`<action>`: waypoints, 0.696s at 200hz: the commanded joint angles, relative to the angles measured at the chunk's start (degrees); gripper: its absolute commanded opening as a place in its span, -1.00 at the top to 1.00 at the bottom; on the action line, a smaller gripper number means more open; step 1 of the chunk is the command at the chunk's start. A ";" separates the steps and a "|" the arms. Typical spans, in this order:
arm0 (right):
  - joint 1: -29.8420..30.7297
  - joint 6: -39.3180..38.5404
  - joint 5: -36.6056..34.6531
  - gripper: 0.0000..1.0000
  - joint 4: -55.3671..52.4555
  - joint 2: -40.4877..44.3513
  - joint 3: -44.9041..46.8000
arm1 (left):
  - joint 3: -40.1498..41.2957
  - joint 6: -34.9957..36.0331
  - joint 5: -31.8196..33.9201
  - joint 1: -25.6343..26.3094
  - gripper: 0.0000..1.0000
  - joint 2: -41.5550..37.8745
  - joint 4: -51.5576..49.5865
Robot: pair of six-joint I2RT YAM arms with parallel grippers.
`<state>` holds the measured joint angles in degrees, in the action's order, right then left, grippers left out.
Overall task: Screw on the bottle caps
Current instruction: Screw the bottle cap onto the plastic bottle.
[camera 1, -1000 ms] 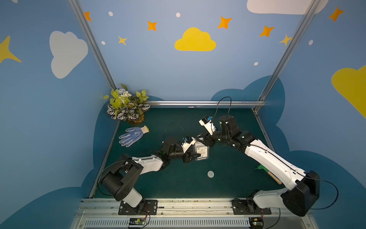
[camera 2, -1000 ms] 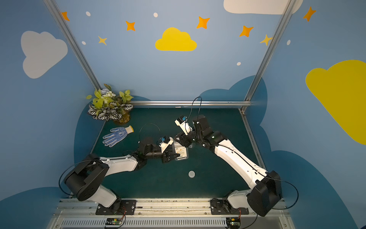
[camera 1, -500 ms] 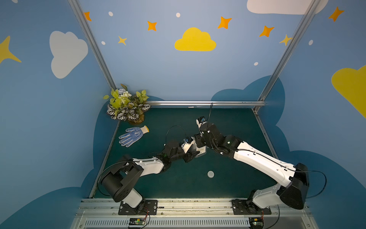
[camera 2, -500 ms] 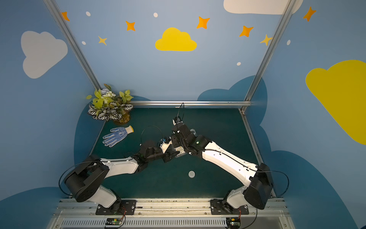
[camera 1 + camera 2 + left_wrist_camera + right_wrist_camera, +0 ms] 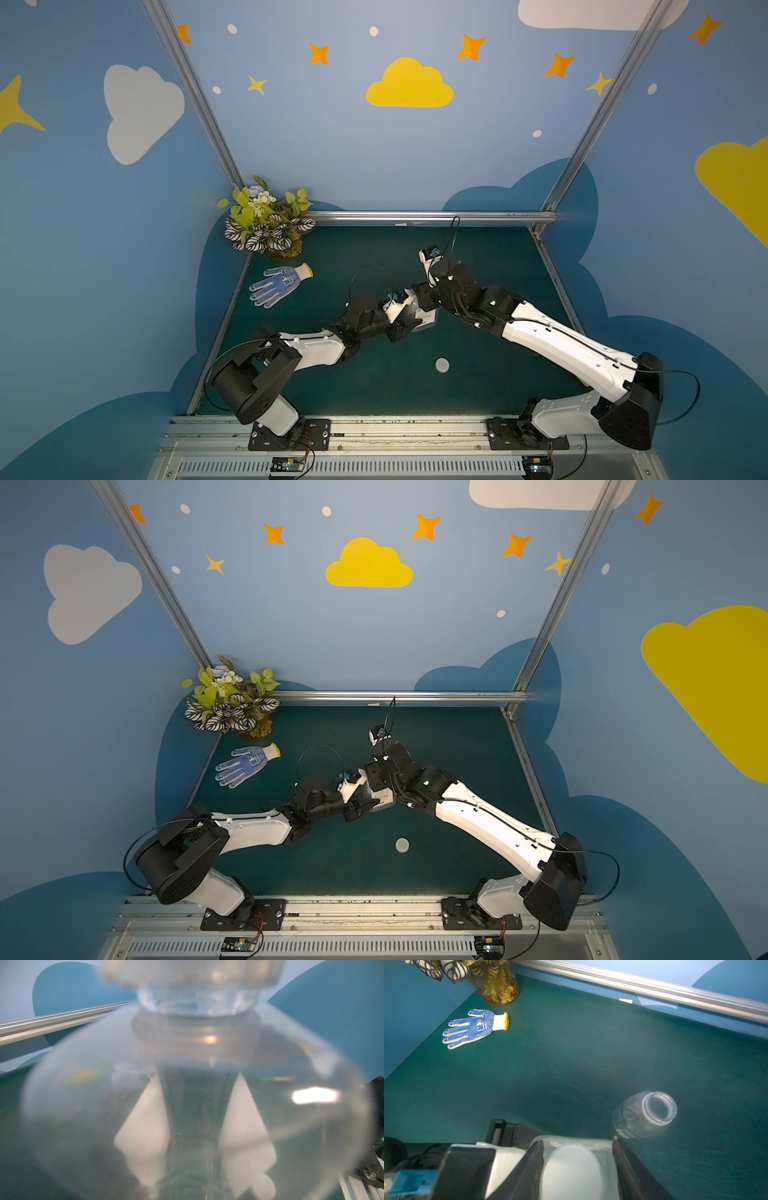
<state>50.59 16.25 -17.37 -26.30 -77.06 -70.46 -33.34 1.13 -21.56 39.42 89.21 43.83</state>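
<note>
My left gripper [image 5: 409, 322] is shut on the rectangular clear bottle [image 5: 428, 323] and holds it above mid-mat. That bottle [image 5: 187, 1105] fills the left wrist view as a blur. A white cap [image 5: 571, 1172] sits on its neck. My right gripper [image 5: 577, 1147] straddles this cap with its jaws open; one finger lies against the cap, the other stands off it. The round bottle [image 5: 645, 1114] rests on the mat beyond, its neck uncapped; my right arm hides it in both top views. Another white cap [image 5: 442, 365] lies loose on the mat nearer the front.
A blue-dotted work glove [image 5: 279, 284] lies at the back left of the green mat. A potted plant [image 5: 268, 222] fills the back-left corner. An aluminium rail [image 5: 432, 216] runs along the back wall. Both arms cross the middle of the mat.
My right arm has swung in over the held bottle and turned at the wrist. Its jaws have opened around the cap. The left arm has kept its grip and barely moved.
</note>
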 commanded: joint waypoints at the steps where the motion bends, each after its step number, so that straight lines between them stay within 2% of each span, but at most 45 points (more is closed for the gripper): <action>1: -3.93 -4.76 6.17 -0.40 2.75 3.71 1.26 | -1.26 0.73 -2.97 -0.44 0.95 -0.35 1.26; 23: -6.06 -8.04 12.84 -0.68 3.15 6.05 2.43 | -1.54 0.52 -4.04 -0.79 0.95 -0.03 1.10; 59: -7.84 -11.80 19.28 -0.87 3.65 8.31 3.53 | -2.47 0.19 -6.66 -1.11 0.96 0.36 -0.11; 139: -15.12 -12.65 34.16 -0.90 6.49 10.37 6.14 | -3.28 -1.75 -12.20 -1.38 0.96 -2.72 -5.78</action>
<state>36.99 3.99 10.17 -22.74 -68.60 -65.63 -35.94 0.71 -30.63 38.24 88.77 39.13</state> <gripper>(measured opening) 0.952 0.500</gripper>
